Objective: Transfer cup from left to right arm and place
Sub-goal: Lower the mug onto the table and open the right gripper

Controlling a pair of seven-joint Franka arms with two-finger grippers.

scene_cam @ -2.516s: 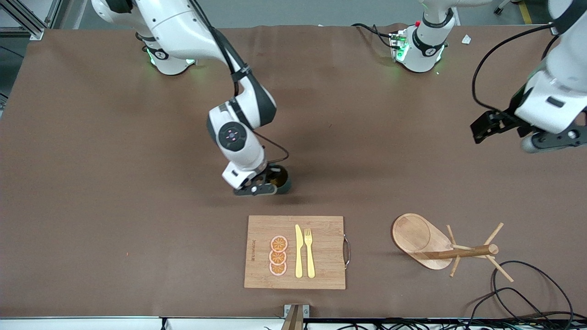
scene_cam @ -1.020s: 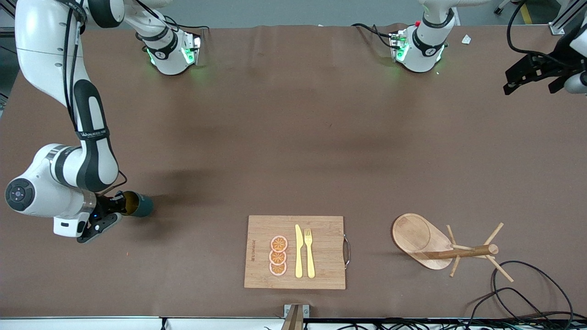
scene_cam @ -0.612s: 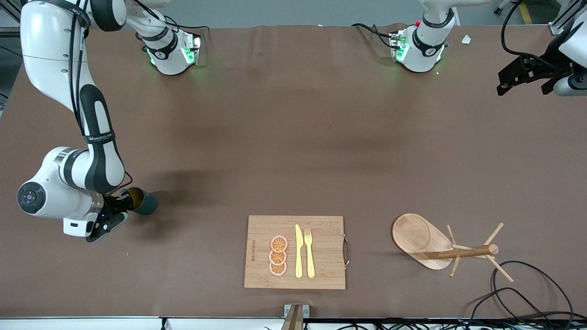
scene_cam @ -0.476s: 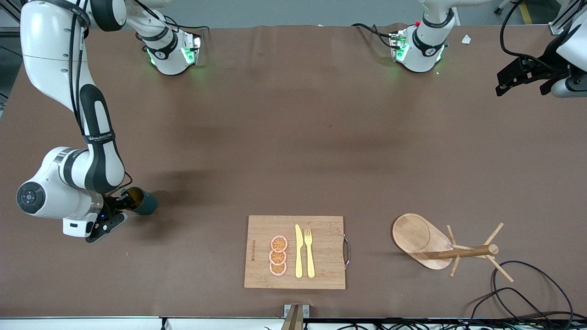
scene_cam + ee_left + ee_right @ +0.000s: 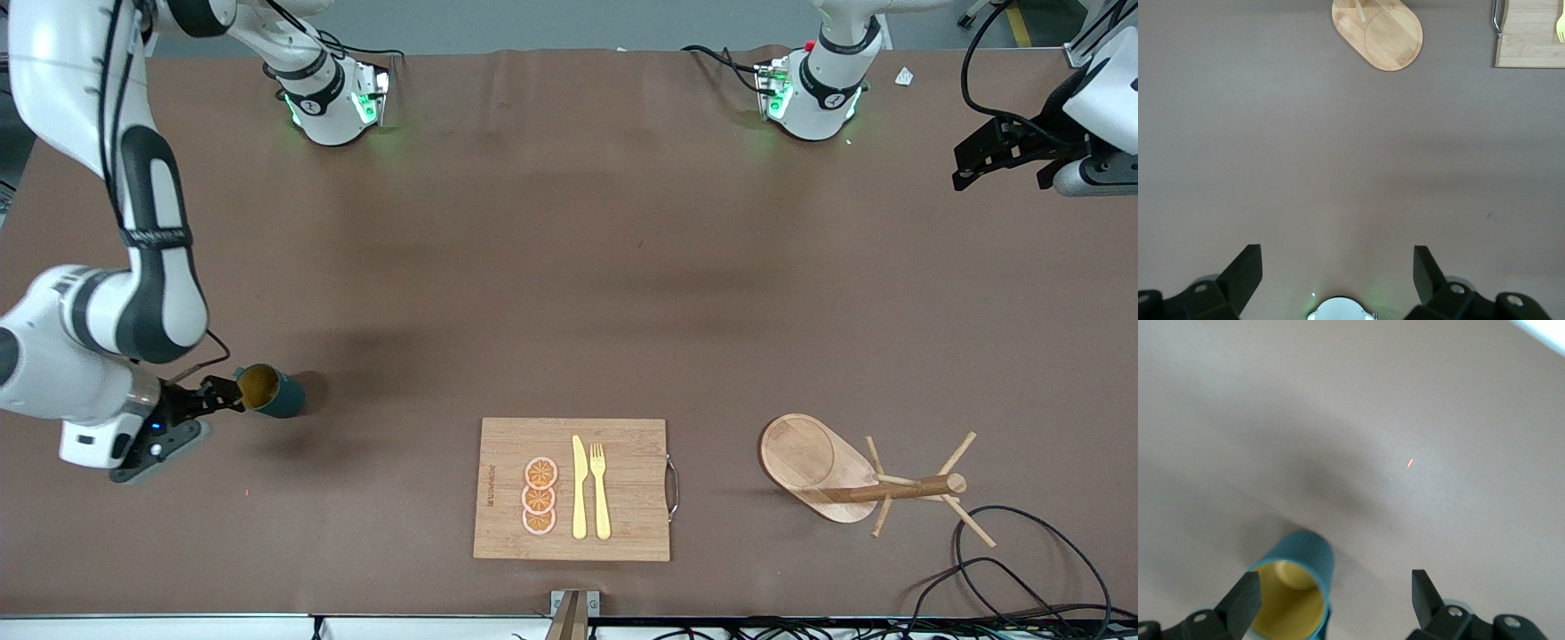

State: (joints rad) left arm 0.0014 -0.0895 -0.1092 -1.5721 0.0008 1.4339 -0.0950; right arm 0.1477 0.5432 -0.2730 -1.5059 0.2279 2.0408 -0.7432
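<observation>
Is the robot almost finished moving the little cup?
Nearly. The move looks done: the cup sits on the table at the right arm's end, not at the left arm's. The right hand is open right beside the cup, no longer gripping it. The left hand waits open over its own end. All that seems left is pulling the right arm away.

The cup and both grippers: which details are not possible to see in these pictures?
- Cup: the right wrist view's edge cuts off its rim.
- Whether the cup touches the open right gripper: too close to tell.
- Left gripper, open and waiting above the table: wrist view edge cuts off its body.
</observation>
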